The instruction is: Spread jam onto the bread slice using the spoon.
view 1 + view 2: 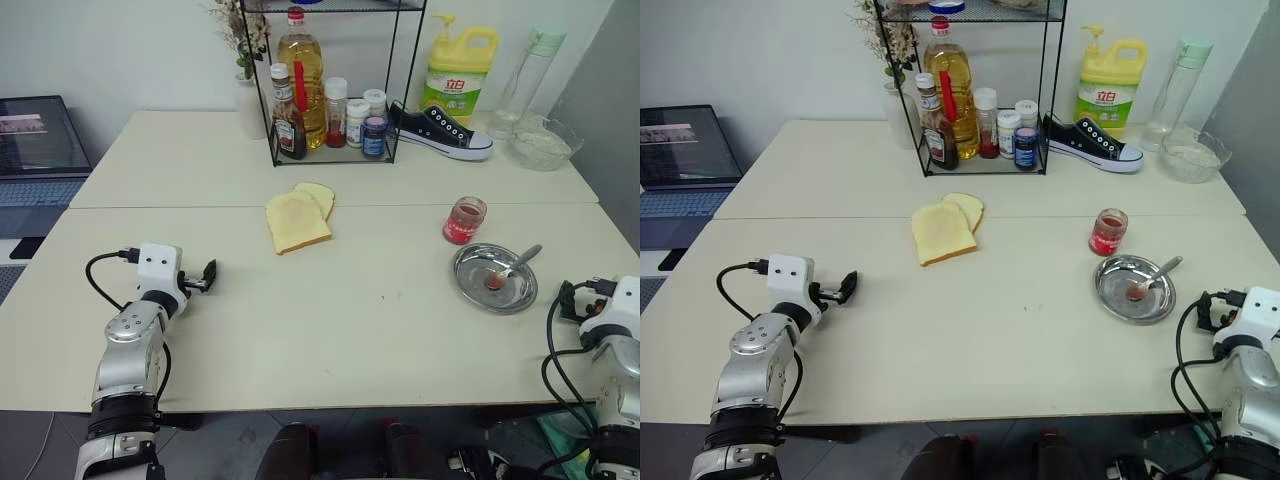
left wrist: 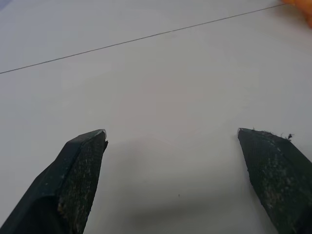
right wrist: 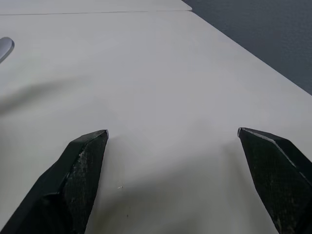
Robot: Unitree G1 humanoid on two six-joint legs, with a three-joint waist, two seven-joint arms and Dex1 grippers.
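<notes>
The bread slice (image 1: 297, 222) lies flat mid-table, overlapping a smaller round-topped slice (image 1: 318, 195) behind it. The jam (image 1: 465, 220) sits in a small clear jar to the right. Just in front of the jar a round steel plate (image 1: 472, 270) holds the spoon (image 1: 515, 266), whose red-stained bowl rests in the dish with the handle pointing to the back right. My left gripper (image 1: 205, 275) hovers low over the table at the near left, open and empty, well short of the bread. My right gripper (image 1: 1206, 310) is open and empty at the near right, beside the plate.
A wire rack (image 1: 335, 110) of bottles and jars stands at the back centre. Right of it are a black sneaker (image 1: 440, 130), a yellow detergent bottle (image 1: 460, 65), a clear bottle (image 1: 530, 70) and a glass bowl (image 1: 545, 142). A laptop (image 1: 35, 140) sits far left.
</notes>
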